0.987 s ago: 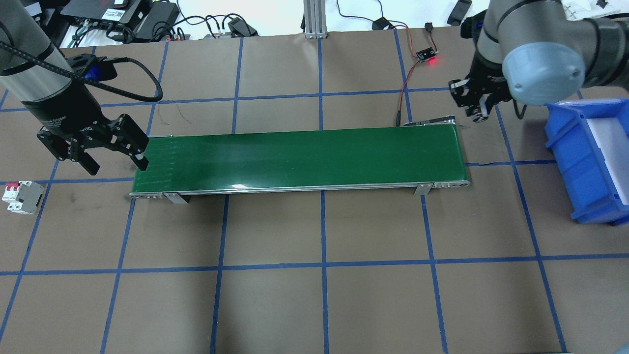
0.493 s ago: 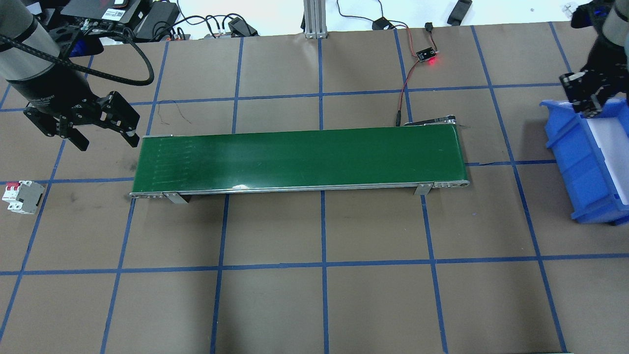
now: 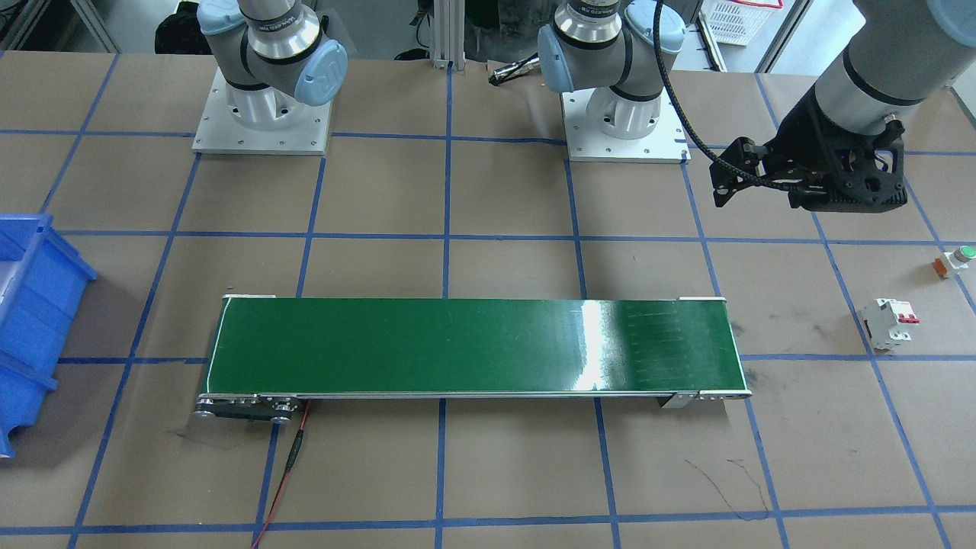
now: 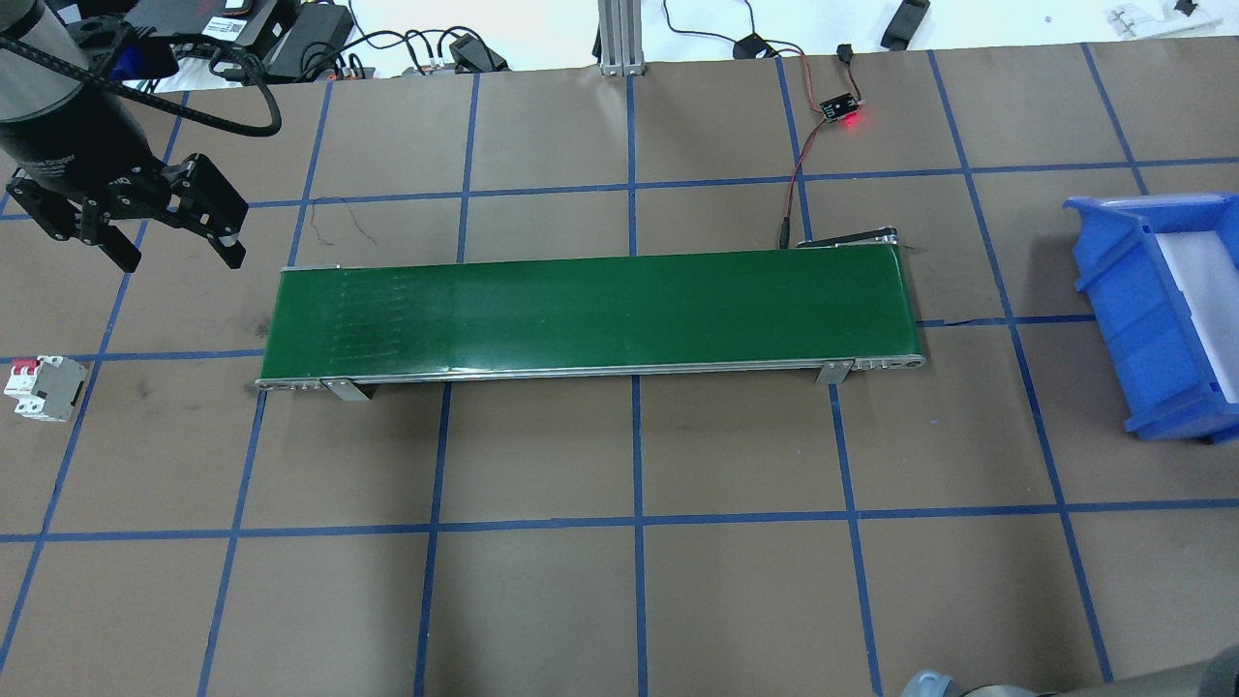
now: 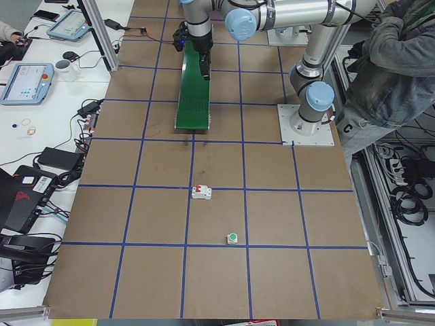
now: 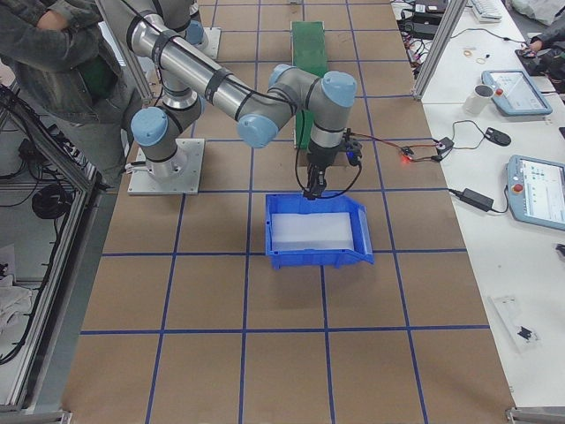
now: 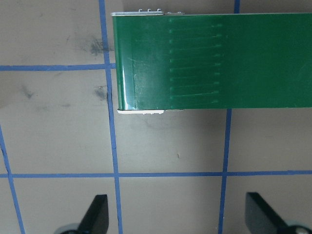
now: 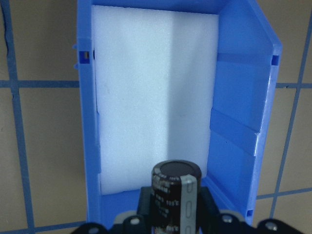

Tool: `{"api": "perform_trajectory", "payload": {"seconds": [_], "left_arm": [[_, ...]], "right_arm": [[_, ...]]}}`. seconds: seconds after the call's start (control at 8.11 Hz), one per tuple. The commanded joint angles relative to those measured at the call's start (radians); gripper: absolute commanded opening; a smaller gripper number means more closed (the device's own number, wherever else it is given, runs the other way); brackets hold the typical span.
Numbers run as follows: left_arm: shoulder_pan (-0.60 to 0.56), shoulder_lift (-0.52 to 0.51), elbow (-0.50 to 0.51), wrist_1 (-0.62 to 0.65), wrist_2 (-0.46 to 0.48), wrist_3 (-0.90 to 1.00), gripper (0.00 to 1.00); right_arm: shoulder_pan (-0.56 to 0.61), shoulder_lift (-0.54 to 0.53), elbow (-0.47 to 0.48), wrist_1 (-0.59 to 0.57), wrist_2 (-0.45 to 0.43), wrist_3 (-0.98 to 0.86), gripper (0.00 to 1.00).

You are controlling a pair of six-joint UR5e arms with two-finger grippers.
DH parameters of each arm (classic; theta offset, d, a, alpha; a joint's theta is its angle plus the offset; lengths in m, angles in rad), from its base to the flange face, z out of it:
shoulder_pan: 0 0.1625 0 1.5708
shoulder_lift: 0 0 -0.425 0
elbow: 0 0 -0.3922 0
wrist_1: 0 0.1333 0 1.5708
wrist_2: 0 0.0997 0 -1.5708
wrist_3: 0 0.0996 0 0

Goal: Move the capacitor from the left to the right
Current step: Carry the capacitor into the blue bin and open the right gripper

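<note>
The capacitor (image 8: 175,192) is clamped by the right tool (image 6: 310,192), fingers (image 8: 145,207) mostly cropped, over the bin (image 8: 234,122); the left tool (image 4: 179,259) is spread.

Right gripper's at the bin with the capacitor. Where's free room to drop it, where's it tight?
The white foam pad lining the blue bin is bare wall to wall, just past the capacitor held in the right gripper. The green belt is bare too. Only clutter: the breaker and push button near the left end of the table.

Bright, even light; white glare streaks the green belt (image 3: 591,339).
</note>
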Motion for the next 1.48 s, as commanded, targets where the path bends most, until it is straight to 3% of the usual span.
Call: {"api": "perform_trajectory", "payload": {"seconds": [0.0, 0.49, 0.86, 0.99, 1.23, 1.36], "left_arm": [[0.0, -0.012, 0.006, 0.062, 0.007, 0.003, 1.0], [0.0, -0.012, 0.003, 0.062, -0.01, -0.002, 1.0], [0.0, -0.013, 0.003, 0.062, -0.022, 0.0, 1.0], [-0.001, -0.013, 0.003, 0.062, -0.022, -0.002, 1.0], [-0.002, -0.013, 0.003, 0.062, -0.022, -0.002, 1.0], [-0.002, -0.012, 0.003, 0.062, -0.022, -0.002, 1.0]], "right_arm": [[-0.068, 0.094, 0.004, -0.092, 0.063, -0.092, 0.0], [-0.084, 0.237, 0.03, -0.154, 0.123, -0.1, 0.0], [-0.097, 0.242, 0.051, -0.202, 0.151, -0.106, 0.0], [-0.101, 0.24, 0.048, -0.257, 0.186, -0.11, 0.15], [-0.164, 0.236, 0.051, -0.3, 0.337, -0.161, 0.39], [-0.166, 0.234, 0.051, -0.315, 0.36, -0.163, 0.51]]}}
